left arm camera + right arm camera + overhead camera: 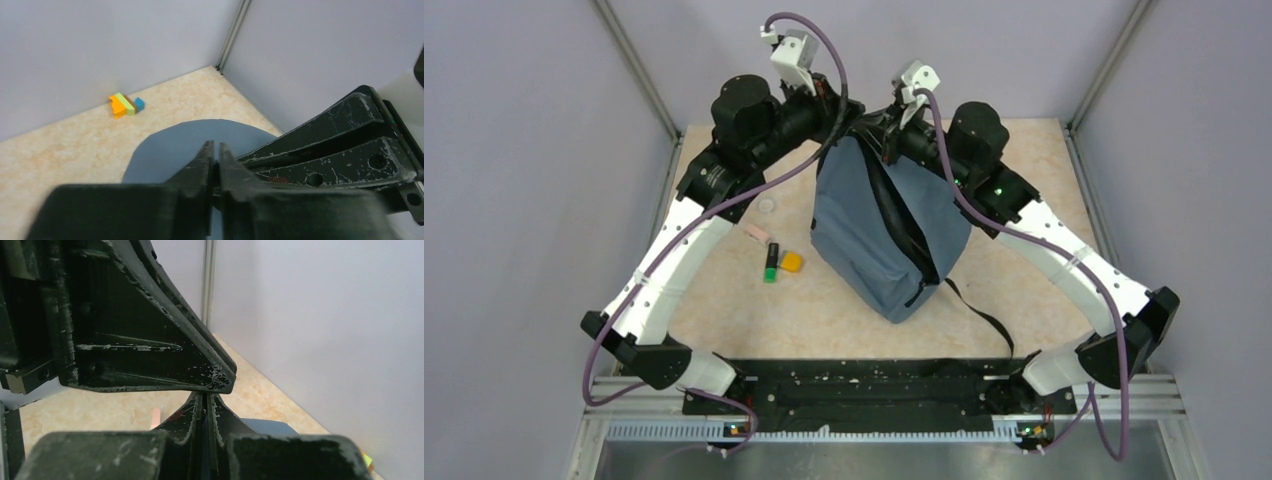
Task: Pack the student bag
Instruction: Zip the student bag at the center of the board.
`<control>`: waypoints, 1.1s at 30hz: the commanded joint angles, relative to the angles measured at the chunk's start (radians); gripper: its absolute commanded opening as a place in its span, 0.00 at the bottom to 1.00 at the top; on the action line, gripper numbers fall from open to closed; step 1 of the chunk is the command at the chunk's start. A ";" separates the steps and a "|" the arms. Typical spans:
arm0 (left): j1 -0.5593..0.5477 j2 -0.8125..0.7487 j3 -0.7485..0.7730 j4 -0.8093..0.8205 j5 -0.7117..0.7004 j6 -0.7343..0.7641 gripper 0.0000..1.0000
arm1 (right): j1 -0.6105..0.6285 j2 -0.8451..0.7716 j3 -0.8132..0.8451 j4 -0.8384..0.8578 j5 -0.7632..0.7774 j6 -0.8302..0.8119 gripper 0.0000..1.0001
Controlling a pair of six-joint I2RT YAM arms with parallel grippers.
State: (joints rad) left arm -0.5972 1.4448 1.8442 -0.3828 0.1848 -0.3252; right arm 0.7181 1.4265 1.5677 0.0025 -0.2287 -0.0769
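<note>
Bag [864, 230] stands mid-table, leaning toward the right, its top end at the far side betw. both claws. Left claw [842, 112] is pressed together at the top fabric; its wrist view shows only a hair gap, w/ grey-blue cloth right under. Right claw [892, 130] is also pressed together w/ a blue sliver betw. its fingers, so prob. pinching the same top edge. The 2 claws sit just beside each other.

Handling: soft cloth, no frame, looks near empty so prob. light. It'll likely sag & fold if let go, and the mouth won't hold open by itself. Best grips are the top seam, zip edge or zip pull; thin cloth may slip out of a pinch. Loose black strap [984, 318] trails toward the right arm's base & could snag.

Room: small stuff lies left of the bag, near but apart: pink eraser [756, 233], green pen [771, 262], orange block [792, 262], white cap [767, 205]. Bare table [824, 320] on the near side & right. Walls [1184, 200] close in on 3 sides, so little swing room at the far end.
</note>
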 commanded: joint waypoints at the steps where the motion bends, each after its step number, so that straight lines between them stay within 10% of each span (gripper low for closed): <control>1: -0.012 -0.072 0.019 0.161 0.022 0.052 0.29 | -0.003 -0.028 -0.025 0.144 0.045 -0.009 0.00; 4: -0.012 -0.145 -0.096 0.200 -0.031 0.170 0.80 | -0.003 -0.048 -0.046 0.148 0.107 -0.002 0.00; 6: -0.010 -0.217 -0.223 0.273 -0.113 0.204 0.89 | -0.003 -0.056 -0.053 0.146 0.138 0.004 0.00; 15: 0.033 -0.408 -0.572 0.364 -0.156 0.317 0.94 | -0.005 -0.091 -0.061 0.133 0.138 0.027 0.00; 33: 0.216 -0.193 -0.464 0.327 0.415 0.434 0.83 | -0.006 -0.094 0.034 -0.052 -0.072 0.025 0.00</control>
State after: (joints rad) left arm -0.3828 1.2335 1.3075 -0.0746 0.4355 0.0631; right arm 0.7170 1.3811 1.5238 -0.0502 -0.2260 -0.0513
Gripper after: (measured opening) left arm 0.829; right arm 0.008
